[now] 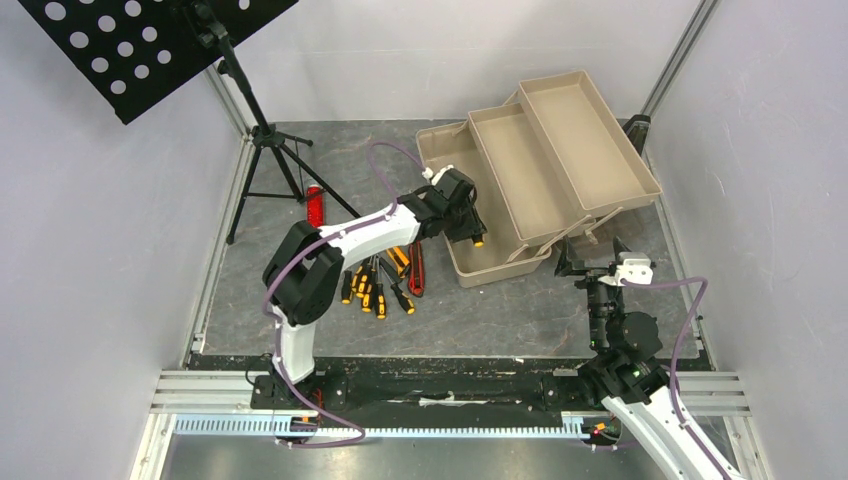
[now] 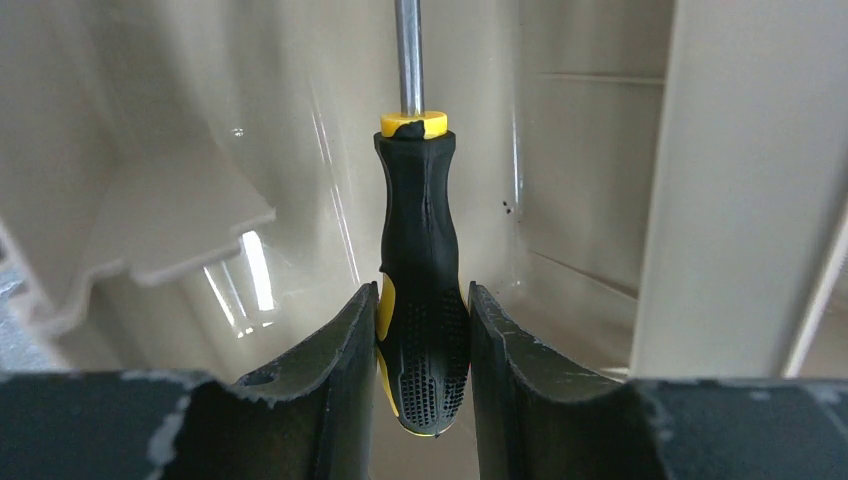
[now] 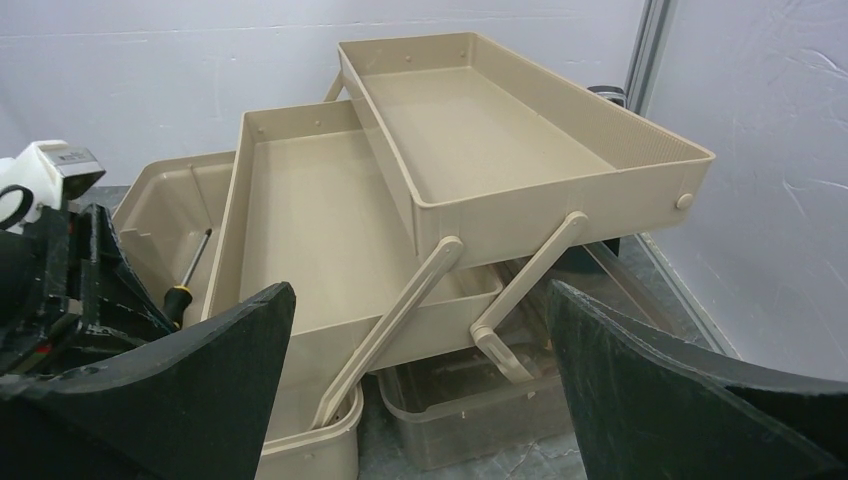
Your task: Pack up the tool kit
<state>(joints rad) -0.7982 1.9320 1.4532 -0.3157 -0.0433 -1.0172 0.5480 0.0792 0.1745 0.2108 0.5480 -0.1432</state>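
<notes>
So the toolbox (image 1: pixel 585 140) sits at 1 o'clock on the table (image 1: pixel 500 320). It's rigid plastic with the trays (image 3: pixel 480 130) fanned out, so only the bin's (image 1: pixel 445 150) 9 o'clock side is open. Our left hand (image 2: pixel 422 300) clamps a screwdriver (image 2: pixel 418 220) by its grippy handle, tip pointing into that bin. We'd call it light and stiff. The right hand (image 3: pixel 420 290) hangs wide, empty.

Blk music stand (image 1: pixel 150 50) on tripod, back-left corner; red bar (image 1: pixel 315 206) just beside its legs.

Held tool: black-and-yellow plastic-handled screwdriver (image 2: pixel 420 290) with metal shaft, pointing away from camera
Grip: dark left gripper (image 2: pixel 420 340) fingers (image 2: pixel 330 370) clamped on the handle's base
Behind: glossy tan plastic toolbox interior (image 2: pixel 590 190)
</notes>
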